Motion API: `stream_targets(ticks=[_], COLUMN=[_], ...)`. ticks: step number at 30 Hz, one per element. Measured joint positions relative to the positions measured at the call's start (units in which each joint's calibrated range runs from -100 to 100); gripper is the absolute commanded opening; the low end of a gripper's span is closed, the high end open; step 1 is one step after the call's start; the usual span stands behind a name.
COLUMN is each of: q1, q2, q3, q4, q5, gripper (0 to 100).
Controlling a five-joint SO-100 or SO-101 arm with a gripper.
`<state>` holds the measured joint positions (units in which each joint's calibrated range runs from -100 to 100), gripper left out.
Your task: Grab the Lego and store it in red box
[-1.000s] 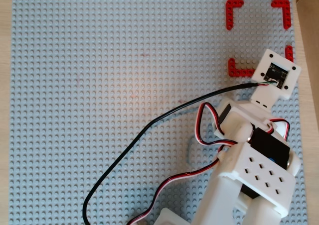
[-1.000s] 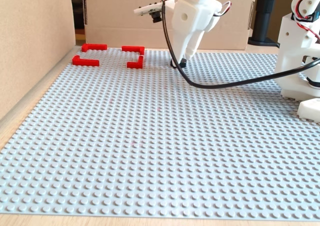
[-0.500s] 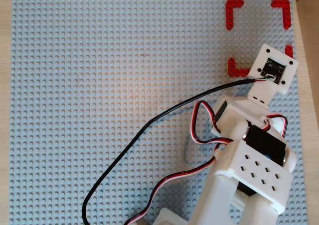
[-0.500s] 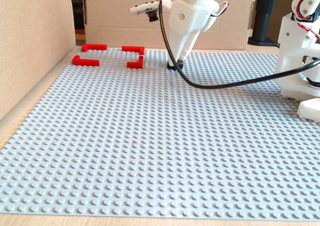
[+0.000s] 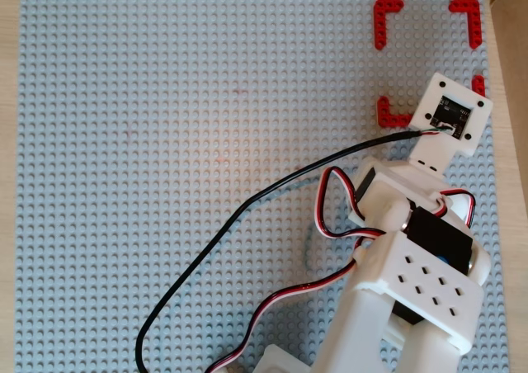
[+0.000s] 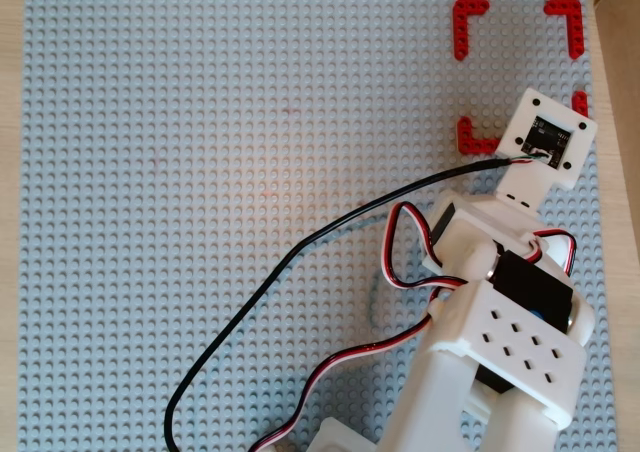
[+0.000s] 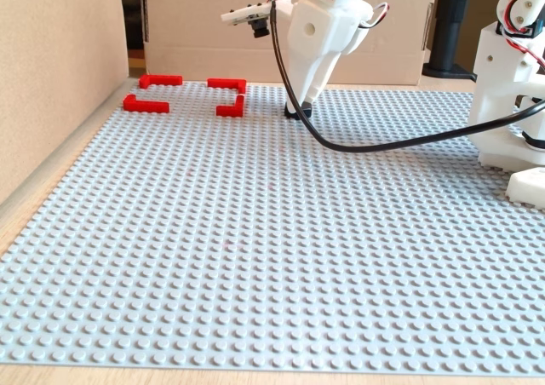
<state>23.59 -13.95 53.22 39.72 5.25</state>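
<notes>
Leftward shifted, gripper [image 7: 300,109] tips meet the Lego [image 7: 295,112]; grip state unclear.

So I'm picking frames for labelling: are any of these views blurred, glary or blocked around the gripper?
Both overhead views are sharp and evenly lit, without glare, but the arm hides the gripper and one corner of the red box. The fixed view is sharp on the baseplate; the gripper tips are small and dark against the Lego, so the grip is hard to read.
</notes>
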Motion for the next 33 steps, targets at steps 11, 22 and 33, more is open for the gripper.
stream_targets(ticks=[11, 22, 33], q1=[0.0, 0.0, 0.0], q2=[0.0, 0.08, 0.08], q3=[0.0, -2.59, -19.41], q4=[0.0, 1.73, 16.06], q5=[0.05, 0.05, 0.05], gripper=[4, 4, 4])
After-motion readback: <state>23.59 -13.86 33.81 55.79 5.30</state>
